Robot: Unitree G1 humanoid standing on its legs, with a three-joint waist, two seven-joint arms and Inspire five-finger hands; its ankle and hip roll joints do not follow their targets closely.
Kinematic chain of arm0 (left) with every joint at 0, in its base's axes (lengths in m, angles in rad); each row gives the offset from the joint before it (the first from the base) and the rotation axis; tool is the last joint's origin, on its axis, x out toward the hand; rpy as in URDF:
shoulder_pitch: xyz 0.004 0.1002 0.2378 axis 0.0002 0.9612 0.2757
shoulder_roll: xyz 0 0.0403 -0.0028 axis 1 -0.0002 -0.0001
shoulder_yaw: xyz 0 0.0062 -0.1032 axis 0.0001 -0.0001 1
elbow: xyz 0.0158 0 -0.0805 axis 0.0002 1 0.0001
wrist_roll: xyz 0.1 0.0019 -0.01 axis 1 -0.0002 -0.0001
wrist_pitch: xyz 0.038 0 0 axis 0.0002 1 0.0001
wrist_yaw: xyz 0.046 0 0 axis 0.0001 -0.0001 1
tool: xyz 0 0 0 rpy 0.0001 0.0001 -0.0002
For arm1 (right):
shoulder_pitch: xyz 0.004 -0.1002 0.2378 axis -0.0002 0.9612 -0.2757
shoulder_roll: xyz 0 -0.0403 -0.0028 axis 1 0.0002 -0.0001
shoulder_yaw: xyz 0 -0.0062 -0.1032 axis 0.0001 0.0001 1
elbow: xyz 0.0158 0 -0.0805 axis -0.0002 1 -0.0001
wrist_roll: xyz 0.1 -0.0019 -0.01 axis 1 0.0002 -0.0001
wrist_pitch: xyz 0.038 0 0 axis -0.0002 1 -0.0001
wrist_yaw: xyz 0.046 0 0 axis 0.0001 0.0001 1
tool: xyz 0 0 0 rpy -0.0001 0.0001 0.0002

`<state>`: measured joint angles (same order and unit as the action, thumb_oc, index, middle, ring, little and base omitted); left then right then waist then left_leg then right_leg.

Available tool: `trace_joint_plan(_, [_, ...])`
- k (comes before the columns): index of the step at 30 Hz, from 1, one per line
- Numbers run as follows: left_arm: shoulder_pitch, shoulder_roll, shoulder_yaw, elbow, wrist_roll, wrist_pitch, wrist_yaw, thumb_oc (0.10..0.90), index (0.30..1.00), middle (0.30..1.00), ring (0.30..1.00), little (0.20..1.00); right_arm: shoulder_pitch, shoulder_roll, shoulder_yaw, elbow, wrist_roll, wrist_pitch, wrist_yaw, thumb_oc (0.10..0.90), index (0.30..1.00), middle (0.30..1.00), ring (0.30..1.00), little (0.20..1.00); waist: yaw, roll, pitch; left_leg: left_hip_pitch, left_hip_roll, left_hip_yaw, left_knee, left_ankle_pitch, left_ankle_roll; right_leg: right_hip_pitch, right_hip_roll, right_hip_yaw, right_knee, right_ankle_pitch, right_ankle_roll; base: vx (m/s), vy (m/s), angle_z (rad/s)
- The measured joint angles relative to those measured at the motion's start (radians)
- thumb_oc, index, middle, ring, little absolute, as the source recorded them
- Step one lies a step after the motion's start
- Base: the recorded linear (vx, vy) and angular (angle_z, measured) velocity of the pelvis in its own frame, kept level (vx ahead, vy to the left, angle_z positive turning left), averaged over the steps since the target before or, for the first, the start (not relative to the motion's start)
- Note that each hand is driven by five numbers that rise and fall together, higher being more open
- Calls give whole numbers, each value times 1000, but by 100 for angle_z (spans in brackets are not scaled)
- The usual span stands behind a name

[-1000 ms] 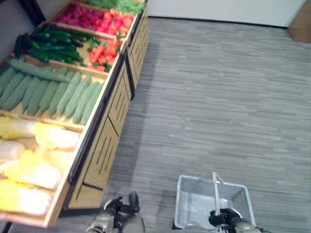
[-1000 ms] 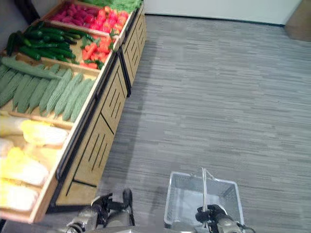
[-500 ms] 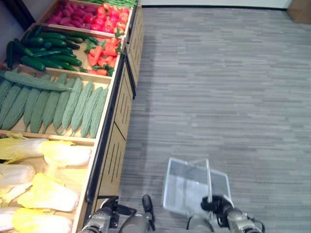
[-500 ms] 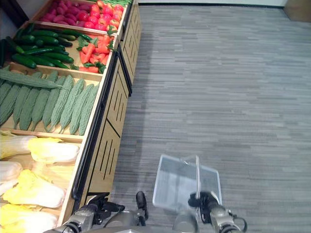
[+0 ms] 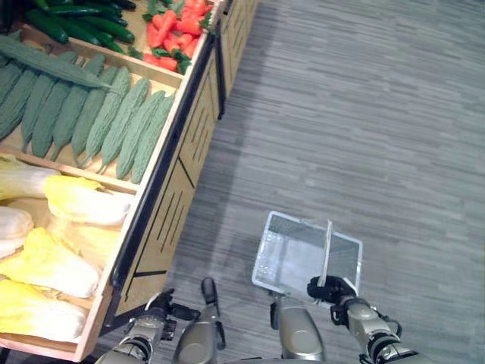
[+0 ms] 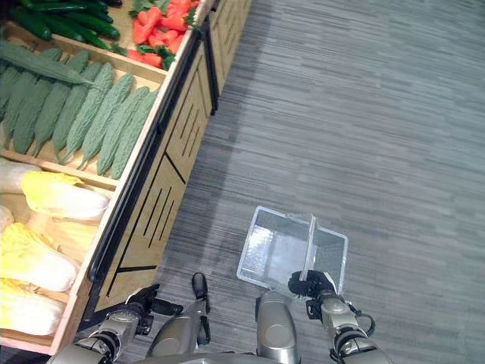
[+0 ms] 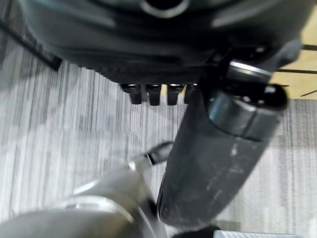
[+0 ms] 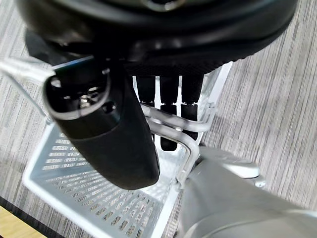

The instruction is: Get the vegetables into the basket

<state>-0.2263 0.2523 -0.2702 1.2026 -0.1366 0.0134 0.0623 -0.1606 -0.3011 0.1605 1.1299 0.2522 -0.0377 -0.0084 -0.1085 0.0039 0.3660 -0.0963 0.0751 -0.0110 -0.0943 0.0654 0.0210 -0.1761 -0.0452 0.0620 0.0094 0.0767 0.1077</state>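
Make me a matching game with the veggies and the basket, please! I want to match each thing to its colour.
Things:
1. bitter gourds
2. cabbages
3. carrots
4. basket

Colours:
A. orange-red
B. see-through white
C. pale bumpy green
D. yellow and white

Pairs: 1-C, 2-D, 3-A, 4-B.

The basket hangs by its handle from the right hand and has nothing in it yet.

Wooden display stand (image 5: pixel 178 189) with slatted front panels, on grey striped floor (image 5: pixel 364 114).
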Motion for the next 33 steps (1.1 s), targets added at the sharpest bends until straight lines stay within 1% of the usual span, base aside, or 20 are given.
trace_joint_plan(2, [5, -16, -2, -25, -3, -12, -3, 900, 1000, 1000, 1000, 1000, -6, -19, 12, 36, -7, 9, -1, 400, 300, 300, 300, 300, 16, 15, -2, 8, 6, -7, 11, -37, -46, 8, -2, -62, 6, 26, -67, 129, -173, 69])
trace_joint_plan(4, [21, -37, -2, -18, -3, -13, -5, 900, 1000, 1000, 1000, 1000, -15, -46, 29, 31, -10, 7, -1, 400, 300, 300, 300, 300, 9, 46, -12, 17, 0, -9, 55, 10, -49, 38, 7, -93, -13, 26, -67, 138, -159, 39])
trace_joint_plan(5, [24, -53, -1, -4, -4, -4, -8, 900, 1000, 1000, 1000, 1000, -9, -66, 33, 33, -10, 11, 1, 400, 300, 300, 300, 300, -7, 81, -24, 32, 16, -9, 49, 32, -85, 69, 24, -126, -35, 22, -71, 146, -143, 66])
trace_joint_plan(6, [26, -53, 1, -10, -8, -11, -7, 900, 1000, 1000, 1000, 1000, 5, -73, 32, 47, -10, 24, -3, 400, 300, 300, 300, 300, 15, 79, -24, 46, 12, -21, 42, 57, -106, 96, 18, -143, -49, 28, -78, 131, -115, 74])
trace_joint_plan(8, [28, -54, 37, 3, -13, -18, -4, 900, 1000, 1000, 1000, 1000, 9, -75, 29, 40, -9, 28, 1, 400, 300, 300, 300, 300, 22, 66, -23, 15, -1, -31, 110, 70, -122, 125, 4, -174, -61, 15, -74, 115, -77, 55])
trace_joint_plan(9, [23, -53, 43, 27, -20, -15, -2, 900, 1000, 1000, 1000, 1000, 15, -75, 30, 39, -10, 27, 6, 400, 300, 300, 300, 300, 26, 51, -29, 10, -15, -23, 120, 107, -164, 143, -17, -191, -68, 10, -80, 46, -24, 59])
trace_joint_plan(10, [22, -53, 43, 32, -20, -6, -2, 900, 1000, 1000, 1000, 1000, 18, -77, 29, 33, -10, 27, 6, 400, 300, 300, 300, 300, 29, 32, -36, 18, -32, 32, 76, 186, -196, 150, -44, -224, -70, 9, -98, 24, -32, 72])
trace_joint_plan(11, [10, -54, 43, 38, -20, 1, -4, 900, 1000, 1000, 1000, 1000, 27, -80, 29, 29, -10, 26, 7, 400, 300, 300, 300, 300, 22, 4, -36, 19, -27, 151, 96, 157, -191, 156, -71, -259, -73, 12, -115, 9, -25, 91])
trace_joint_plan(12, [9, -57, 40, 47, -21, 4, -6, 900, 1000, 1000, 1000, 1000, 47, -78, 29, 30, -10, 26, 7, 400, 300, 300, 300, 300, 8, -8, -58, 22, 30, 347, 172, 78, -177, 175, -86, -316, -86, 11, -121, 14, 23, 136])
trace_joint_plan(13, [23, -65, 19, 47, -20, 5, -15, 900, 1000, 1000, 1000, 1000, 85, -78, 23, 32, -10, 24, 8, 400, 300, 300, 300, 300, -17, -13, -99, 37, 106, 483, 205, 42, -195, 183, -85, -370, -94, 6, -127, 47, 74, 134])
trace_joint_plan(14, [30, -68, 12, 38, -20, 2, -21, 900, 1000, 1000, 1000, 1000, 102, -77, 21, 36, -10, 25, 6, 400, 300, 300, 300, 300, -19, -7, -117, 56, 141, 492, 199, 36, -191, 183, -80, -389, -94, 2, -126, 67, 112, 137])
trace_joint_plan(15, [36, -81, 0, 16, -20, 1, -26, 900, 1000, 1000, 1000, 1000, 104, -72, -13, 60, -8, 20, 4, 400, 300, 300, 300, 300, -29, 14, -130, 123, 179, 495, 117, 29, -217, 199, -73, -438, -94, 2, -117, 89, 167, 101])
trace_joint_plan(16, [34, -90, -13, 8, -20, 1, -32, 900, 1000, 1000, 1000, 1000, 105, -75, -28, 75, -8, 23, 3, 400, 300, 300, 300, 300, -30, 25, -137, 158, 173, 459, 58, 38, -218, 199, -69, -445, -83, -1, -103, 52, 188, 67])
trace_joint_plan(17, [38, -94, -15, 8, -20, 0, -36, 900, 1000, 1000, 1000, 1000, 103, -81, -29, 82, -9, 24, 2, 400, 300, 300, 300, 300, -19, 39, -145, 176, 161, 426, 36, 61, -195, 186, -66, -438, -70, 1, -87, 33, 279, 32])
trace_joint_plan(18, [46, -109, -10, 24, -19, 1, -41, 900, 1000, 1000, 1000, 1000, 104, -90, -28, 78, -9, 21, 0, 400, 300, 300, 300, 300, -22, 71, -162, 191, 145, 439, 2, 67, -165, 167, -72, -450, -30, -5, -61, -4, 246, 25])
trace_joint_plan(22, [43, -97, -11, 24, -18, 3, -40, 900, 1000, 1000, 1000, 1000, 123, -80, -40, 78, -8, 25, 8, 400, 300, 300, 300, 300, -8, 51, -170, 175, 46, 425, 5, 18, -92, 135, -192, -473, 88, -38, 8, 1, 223, 51])
trace_joint_plan(24, [68, -68, -10, 29, -12, 5, -39, 900, 1000, 1000, 1000, 1000, 119, -73, -38, 74, -10, 20, 7, 400, 300, 300, 300, 300, 15, 46, -169, 176, 8, 424, 5, -4, -70, 118, -227, -444, 99, -32, 32, 13, 125, 1])
trace_joint_plan(28, [117, -10, -7, 39, 2, 17, -38, 900, 1000, 1000, 1000, 1000, 120, -63, -37, 76, -13, 23, 5, 400, 300, 300, 300, 300, 30, 28, -161, 169, -28, 424, 12, -15, -48, 116, -255, -412, 89, -15, 56, 17, 171, 2])
trace_joint_plan(29, [133, 7, 20, 46, 1, 17, -37, 900, 1000, 1000, 1000, 1000, 122, -60, -35, 78, -20, 24, 3, 400, 300, 300, 300, 300, 52, 19, -163, 165, -34, 429, 12, -16, -46, 115, -255, -404, 70, 3, 60, 39, 155, -10])
trace_joint_plan(33, [138, 17, 46, 48, 1, 16, -26, 900, 1000, 1000, 1000, 1000, 114, -46, -36, 82, -20, 27, 0, 400, 300, 300, 300, 300, 71, -7, -166, 159, -39, 430, 26, -17, -39, 119, -255, -399, 52, 18, 59, 21, 137, -5])
